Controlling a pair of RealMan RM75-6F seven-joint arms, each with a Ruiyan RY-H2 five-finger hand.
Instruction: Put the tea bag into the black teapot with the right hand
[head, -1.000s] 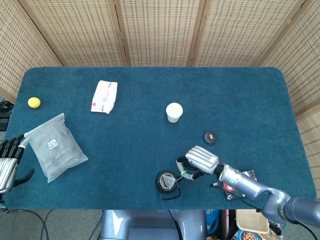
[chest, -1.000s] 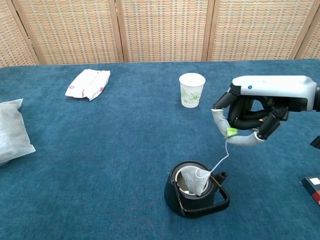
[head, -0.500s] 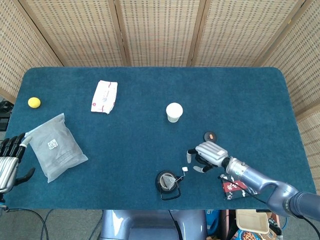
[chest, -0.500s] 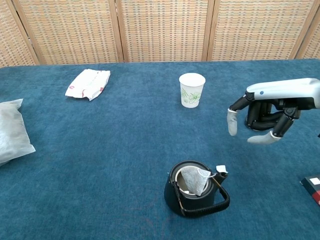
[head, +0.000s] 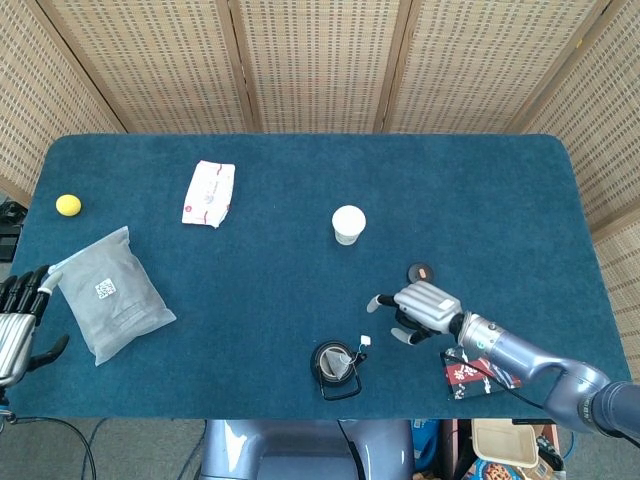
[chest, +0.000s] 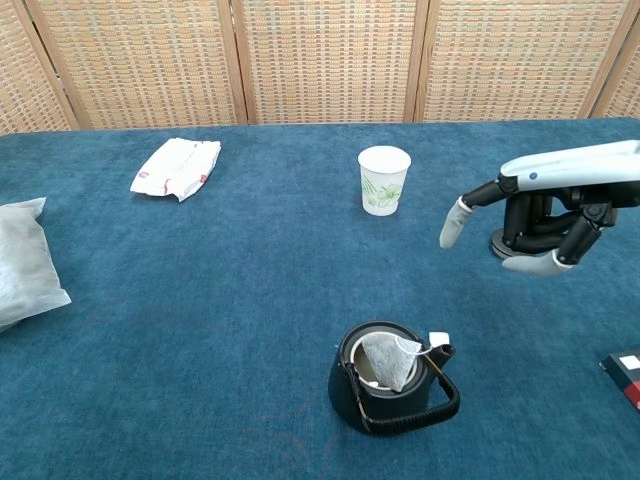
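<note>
The black teapot (chest: 391, 384) (head: 335, 366) stands near the table's front edge with its handle folded toward the front. A white tea bag (chest: 384, 359) (head: 341, 364) sits in its opening, sticking up above the rim, and its paper tag (chest: 438, 340) (head: 362, 340) lies over the spout side. My right hand (chest: 538, 213) (head: 420, 306) hovers up and to the right of the teapot, fingers apart, holding nothing. My left hand (head: 18, 318) rests off the table's left front corner, empty, with its fingers apart.
A paper cup (chest: 384, 180) stands behind the teapot, and the black teapot lid (head: 422, 273) lies just beyond my right hand. A white packet (chest: 177, 167), a grey pouch (head: 112, 294) and a yellow ball (head: 68, 205) lie to the left. A dark packet (head: 478, 371) lies at the right front edge.
My right hand has let go of the tea bag's tag, opened and drawn back to the right and away from the teapot. The tag now rests by the spout.
</note>
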